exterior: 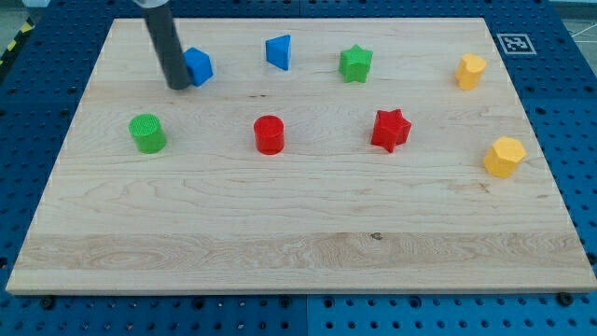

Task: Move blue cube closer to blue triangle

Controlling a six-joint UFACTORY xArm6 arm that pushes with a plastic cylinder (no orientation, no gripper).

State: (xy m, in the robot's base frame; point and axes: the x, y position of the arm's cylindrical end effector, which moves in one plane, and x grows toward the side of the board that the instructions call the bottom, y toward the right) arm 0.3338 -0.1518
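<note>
I count eight plastic blocks on the wooden board (308,233): two blue (cube (199,66), triangle (278,51)), two green (cylinder (147,133), star (355,63)), two red (cylinder (269,134), star (391,130)), two yellow (471,71) (505,156).

Green star (355,63); green cylinder (147,133); red cylinder (269,134); red star (391,130); two yellow blocks (471,71) (505,157).

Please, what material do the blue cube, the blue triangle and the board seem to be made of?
Blue cube, touching my tip on its left: probably matte plastic, uniform colour. Blue triangle: the same look. Board: light wood, with visible grain and plank seams.
</note>
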